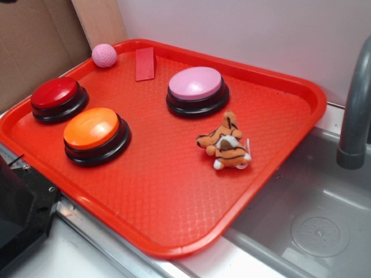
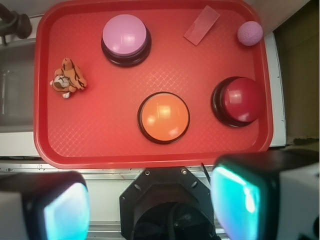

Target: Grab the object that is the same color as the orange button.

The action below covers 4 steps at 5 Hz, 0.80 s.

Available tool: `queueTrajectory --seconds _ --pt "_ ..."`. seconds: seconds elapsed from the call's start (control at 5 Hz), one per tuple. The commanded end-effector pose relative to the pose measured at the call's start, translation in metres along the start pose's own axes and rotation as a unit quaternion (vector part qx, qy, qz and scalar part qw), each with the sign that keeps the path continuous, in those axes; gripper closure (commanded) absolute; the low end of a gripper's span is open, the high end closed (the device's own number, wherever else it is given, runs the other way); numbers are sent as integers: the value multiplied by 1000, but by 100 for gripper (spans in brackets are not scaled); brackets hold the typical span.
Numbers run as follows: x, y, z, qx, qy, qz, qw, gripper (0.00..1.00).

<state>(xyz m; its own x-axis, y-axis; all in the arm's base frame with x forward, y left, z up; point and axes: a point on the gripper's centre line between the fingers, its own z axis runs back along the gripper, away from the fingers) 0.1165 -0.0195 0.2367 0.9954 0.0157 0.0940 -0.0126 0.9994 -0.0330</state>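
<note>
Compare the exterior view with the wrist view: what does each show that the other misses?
Only the exterior view shows the round sink drain. Only the wrist view shows the claw's two blurred fingers, apart and empty, above the black robot base. Both show the red plastic tray, the small orange striped plush tiger and the glossy orange dome button.

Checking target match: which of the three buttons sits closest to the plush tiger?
The pink-topped button, just behind the tiger. The orange button and red button sit farther off across the tray.
</note>
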Motion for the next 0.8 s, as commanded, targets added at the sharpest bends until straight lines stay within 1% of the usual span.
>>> queueTrajectory --seconds 0.0,0.2,0.4,0.6 --pt "0 0 0 0 0 0 1000 0" --pt "8 1 -6 -2 13 -44 999 0" --pt "21 -5 -16 -6 26 -121 992 0" --pt "37 -21 -30 8 14 -209 978 0"
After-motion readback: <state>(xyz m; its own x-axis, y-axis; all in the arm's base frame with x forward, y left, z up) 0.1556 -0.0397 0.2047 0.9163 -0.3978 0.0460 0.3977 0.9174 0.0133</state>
